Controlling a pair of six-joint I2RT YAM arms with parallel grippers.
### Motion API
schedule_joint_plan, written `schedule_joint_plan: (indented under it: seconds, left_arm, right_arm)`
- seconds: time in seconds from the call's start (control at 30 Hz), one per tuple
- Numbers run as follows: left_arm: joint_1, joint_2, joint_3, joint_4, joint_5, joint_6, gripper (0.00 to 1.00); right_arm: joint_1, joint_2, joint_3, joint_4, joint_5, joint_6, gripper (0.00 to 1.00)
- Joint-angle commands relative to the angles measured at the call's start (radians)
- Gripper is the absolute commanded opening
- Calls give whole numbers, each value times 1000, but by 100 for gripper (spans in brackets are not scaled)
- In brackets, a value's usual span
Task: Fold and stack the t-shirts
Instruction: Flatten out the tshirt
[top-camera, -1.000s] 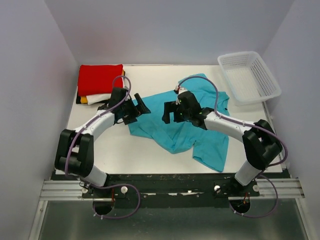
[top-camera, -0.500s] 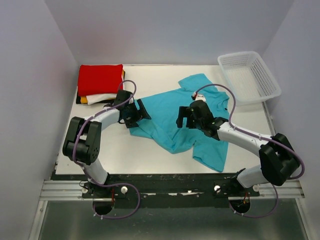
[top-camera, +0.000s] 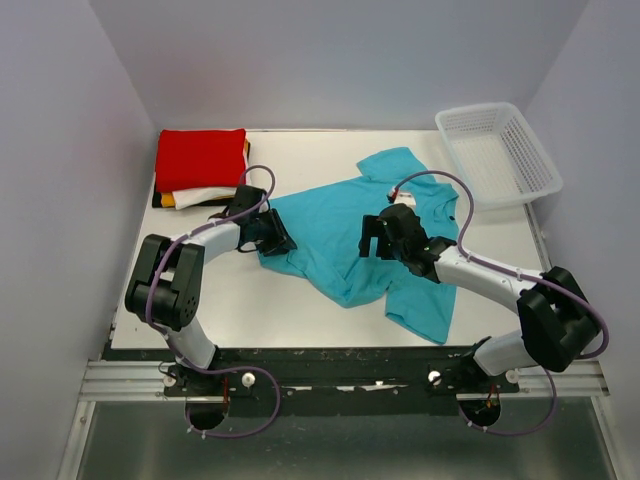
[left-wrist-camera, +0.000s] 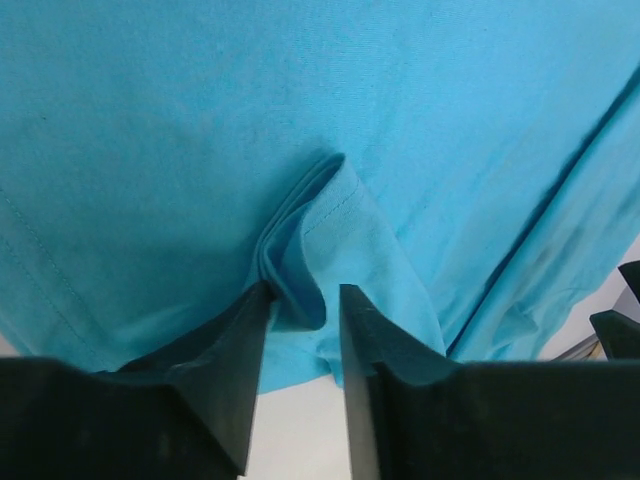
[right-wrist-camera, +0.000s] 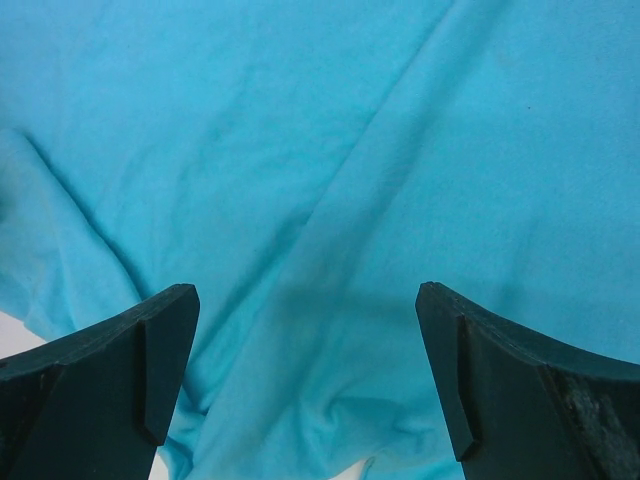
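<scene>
Closed in since a second ago on a raised fold at the left edge of the single turquoise t-shirt (top-camera: 320, 225), spread on the table (top-camera: 300, 150): left gripper (left-wrist-camera: 305, 300), closing around it. Over its middle, right gripper (right-wrist-camera: 303, 300), fingers wide, holding nothing. Far left, one folded stack (top-camera: 200, 158), red on top; far right, one white basket (top-camera: 545, 160)

Buried under red t-shirt (top-camera: 200, 158): lower t-shirts (top-camera: 195, 197), slivers only at 6 o'clock. Cropped all round in wrist views: turquoise t-shirt (right-wrist-camera: 320, 150).
</scene>
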Motion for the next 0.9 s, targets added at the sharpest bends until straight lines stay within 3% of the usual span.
schedule_joint_plan:
  seconds: [0.0,0.2,0.5,0.77,0.87]
  left_arm:
    - [-13,-28,-4,-3,-20,8,30]
    - [-19,3,43,-59,-56,26,30]
    - [-78,-6,114,-171,-224,52,30]
    - [-160,35,220,-324,-459,56,30]
    - [-170,55,240,-335,-458,66,30]
  right_arm:
    - [0,-8,-10,-14,47,18,100]
    - [1,-4,-16,-22,65,20,100]
    - [1,8,-11,-41,92,25,100]
    - [1,14,-13,-47,107,26,100]
    - [1,20,-12,-47,109,25,100]
